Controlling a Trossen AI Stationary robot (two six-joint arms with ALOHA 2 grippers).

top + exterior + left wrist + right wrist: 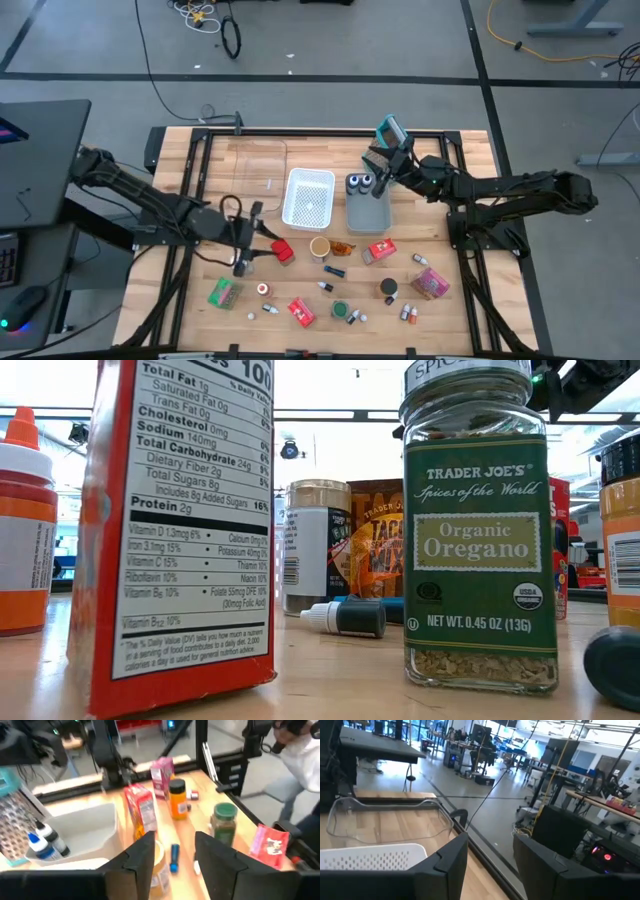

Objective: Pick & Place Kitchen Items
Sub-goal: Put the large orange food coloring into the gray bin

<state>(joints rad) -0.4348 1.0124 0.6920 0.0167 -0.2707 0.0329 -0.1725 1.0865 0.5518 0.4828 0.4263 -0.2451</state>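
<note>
a clear bin stands at the table's left rear, while packets and jars [340,285] crowd the front.

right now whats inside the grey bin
In the grey bin, two small dark bottles with blue and white caps sit at its far end. The rest looks bare; the right arm overhangs its far edge, hiding that strip.

Table [200,160], seen from above: three bins in a row across the centre, clear bin [255,163] at 9 o'clock of the white basket [308,197], grey bin [369,207] at its 3 o'clock. Kitchen items [330,285] lie scattered at 6 o'clock of the bins.
</note>
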